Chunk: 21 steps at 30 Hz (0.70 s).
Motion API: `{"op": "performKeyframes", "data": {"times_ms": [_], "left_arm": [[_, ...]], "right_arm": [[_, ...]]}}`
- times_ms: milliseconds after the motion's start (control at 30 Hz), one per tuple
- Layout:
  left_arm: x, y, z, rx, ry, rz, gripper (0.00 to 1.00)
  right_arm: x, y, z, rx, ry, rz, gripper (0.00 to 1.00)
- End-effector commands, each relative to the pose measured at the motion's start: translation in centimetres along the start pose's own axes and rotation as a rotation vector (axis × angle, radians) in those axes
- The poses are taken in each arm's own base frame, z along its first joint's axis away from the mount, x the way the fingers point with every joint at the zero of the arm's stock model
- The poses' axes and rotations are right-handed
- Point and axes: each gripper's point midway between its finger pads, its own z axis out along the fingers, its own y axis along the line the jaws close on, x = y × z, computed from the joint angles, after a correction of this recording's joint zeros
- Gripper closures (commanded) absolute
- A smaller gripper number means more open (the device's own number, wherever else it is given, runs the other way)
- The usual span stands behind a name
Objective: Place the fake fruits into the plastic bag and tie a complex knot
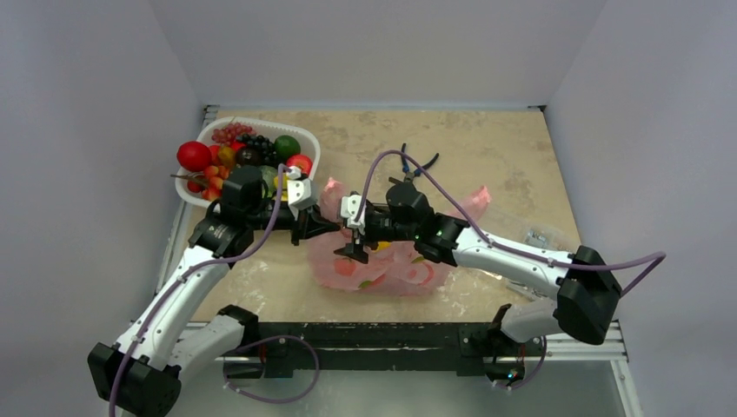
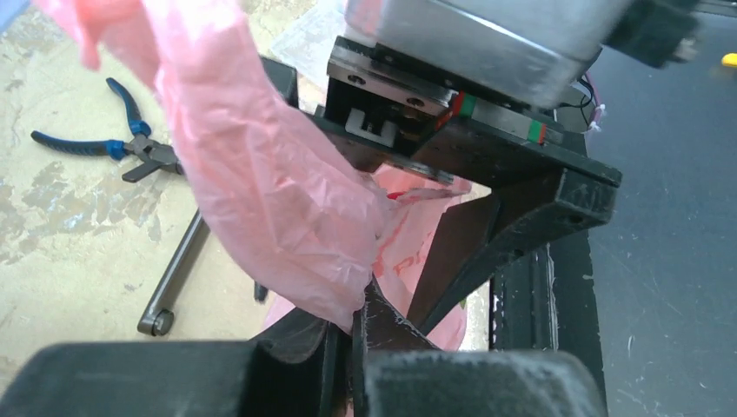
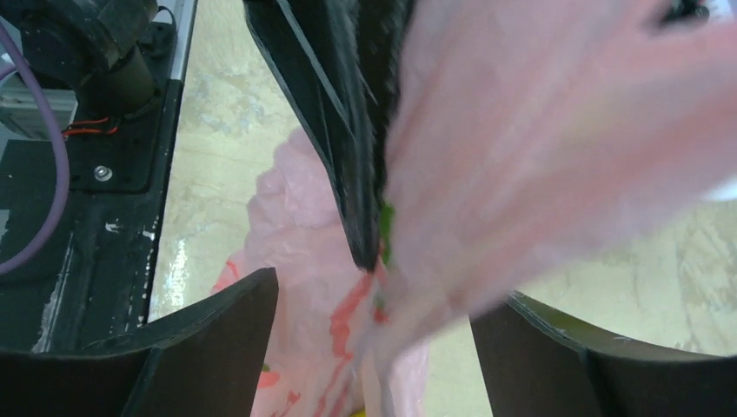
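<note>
The pink plastic bag [image 1: 387, 265] lies at the table's middle front, with fake fruits [image 1: 349, 267] showing through its film. More fake fruits [image 1: 248, 152] fill a white basket [image 1: 306, 142] at the back left. My left gripper [image 1: 320, 228] is shut on a strip of the bag's film; in the left wrist view [image 2: 358, 317] the film [image 2: 261, 182] rises up and left from the closed jaws. My right gripper [image 1: 355, 250] hovers just right of it, open. In the right wrist view [image 3: 374, 347] its fingers [image 3: 217, 339] stand wide apart around a blurred band of film [image 3: 539, 148]. No knot shows.
Blue-handled pliers [image 1: 417, 163] lie behind the bag and also show in the left wrist view [image 2: 104, 143]. A clear bag of hardware [image 1: 539, 234] lies at the right edge. The left gripper's black fingers [image 3: 348, 156] hang close in front of the right wrist camera.
</note>
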Motion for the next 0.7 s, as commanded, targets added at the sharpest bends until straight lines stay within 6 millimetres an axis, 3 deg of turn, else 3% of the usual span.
{"op": "performKeyframes", "data": {"times_ms": [0,67,167,267,433,467,567,667], "left_arm": [[-0.1,-0.7,-0.4,-0.01,-0.036,0.023,1.0],[0.4,-0.6,-0.3,-0.026,-0.032,0.007,1.0],[0.0,-0.7,-0.3,-0.021,-0.053,0.009,1.0],[-0.8,-0.7,-0.3,-0.031,-0.091,0.02,1.0],[-1.5,-1.0,-0.7,-0.035,-0.105,0.052,1.0],[-1.5,-1.2,-0.8,-0.032,-0.097,0.062,0.94],[-2.7,-1.1,-1.2,-0.043,-0.083,0.061,0.36],[-4.4,-0.9,-1.1,-0.016,-0.085,0.055,0.04]], "right_arm": [[-0.6,-0.6,-1.9,0.114,-0.017,0.127,0.17],[-0.6,-0.2,-2.8,0.116,-0.001,0.152,0.15],[-0.8,0.4,-3.1,0.102,-0.001,0.171,0.25],[0.7,0.8,-1.9,0.086,0.015,0.2,0.53],[3.2,2.1,-0.8,0.044,0.011,0.163,0.89],[3.4,2.2,-0.9,0.045,0.009,0.155,0.94],[2.7,2.6,-1.2,0.026,-0.025,0.115,1.0],[1.8,2.8,-1.4,0.018,-0.046,0.08,1.0]]}}
